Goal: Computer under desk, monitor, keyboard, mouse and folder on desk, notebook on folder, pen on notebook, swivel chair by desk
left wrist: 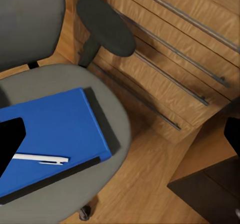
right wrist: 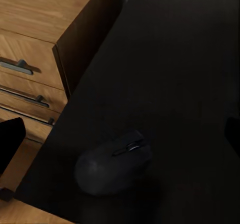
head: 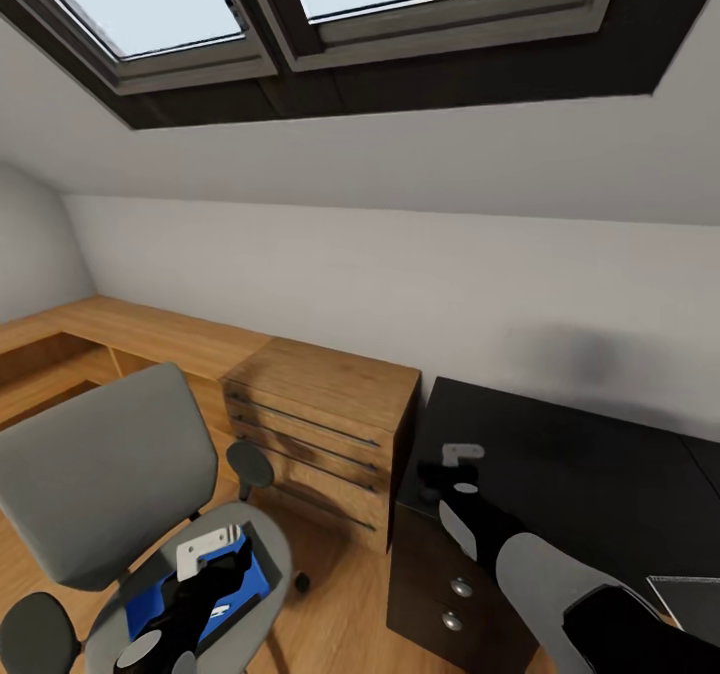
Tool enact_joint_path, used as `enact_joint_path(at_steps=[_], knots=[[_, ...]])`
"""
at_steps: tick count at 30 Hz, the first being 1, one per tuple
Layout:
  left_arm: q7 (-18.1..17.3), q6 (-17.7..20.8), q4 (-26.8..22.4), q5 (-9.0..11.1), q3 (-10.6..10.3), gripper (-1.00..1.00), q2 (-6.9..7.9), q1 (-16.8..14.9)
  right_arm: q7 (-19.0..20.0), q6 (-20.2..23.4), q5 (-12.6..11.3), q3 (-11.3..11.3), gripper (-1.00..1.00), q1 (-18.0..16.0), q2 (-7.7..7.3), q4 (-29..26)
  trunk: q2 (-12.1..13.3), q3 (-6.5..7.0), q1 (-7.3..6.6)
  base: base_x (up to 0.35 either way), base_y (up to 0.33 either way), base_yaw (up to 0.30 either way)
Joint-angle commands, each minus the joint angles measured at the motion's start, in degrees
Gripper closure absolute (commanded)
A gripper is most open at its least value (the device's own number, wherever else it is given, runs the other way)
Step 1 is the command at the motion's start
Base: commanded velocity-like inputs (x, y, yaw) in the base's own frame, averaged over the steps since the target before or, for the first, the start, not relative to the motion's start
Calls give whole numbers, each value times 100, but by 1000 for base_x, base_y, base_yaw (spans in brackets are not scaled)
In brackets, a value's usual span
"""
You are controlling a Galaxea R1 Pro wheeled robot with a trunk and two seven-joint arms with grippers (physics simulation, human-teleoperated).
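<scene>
Lying flat on the swivel chair (left wrist: 107,109) seat: blue folder (left wrist: 55,129), white pen (left wrist: 40,159) atop, lengthwise along it. Left gripper (head: 215,554) hovers above, spread wide. Mouse (right wrist: 114,161) on desk (right wrist: 190,59), right gripper (head: 450,469) aperture indeterminate.

folder (head: 255,576) half under left end effector (head: 215,554)

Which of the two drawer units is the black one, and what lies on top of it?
The black desk at the right, beside the lighter wooden drawer chest; a dark mouse lies on its top.
</scene>
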Motion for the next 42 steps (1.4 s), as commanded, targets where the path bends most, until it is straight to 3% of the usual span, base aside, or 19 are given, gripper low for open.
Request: enact_joint_path(at_steps=[1, 6, 11, 38, 42], knots=[[32, 19, -11, 57, 3, -100, -5, 0, -33, -151, -58, 50, -100, -6, -4, 9, -48, -25, 24, 0, 0, 0], [32, 17, -17, 53, 10, -100, -9, 0, -30, -692, -51, 56, -100, -6, -8, 24, -248, -115, 134, 0, 0, 0], [32, 17, -25, 52, 11, -100, -10, 0, -32, -831, -44, 68, -100, -5, -1, 28, -449, -205, 243, 0, 0, 0], [32, 25, -20, 53, 20, -100, -10, 0, -63, -845, -50, 67, -100, 2, -4, 26, -1531, -703, 836, 0, 0, 40], [32, 23, -20, 52, 20, -100, -10, 0, -81, -656, -60, 44, -100, 2, 13, 18, -1692, -775, 924, 0, 0, 5]])
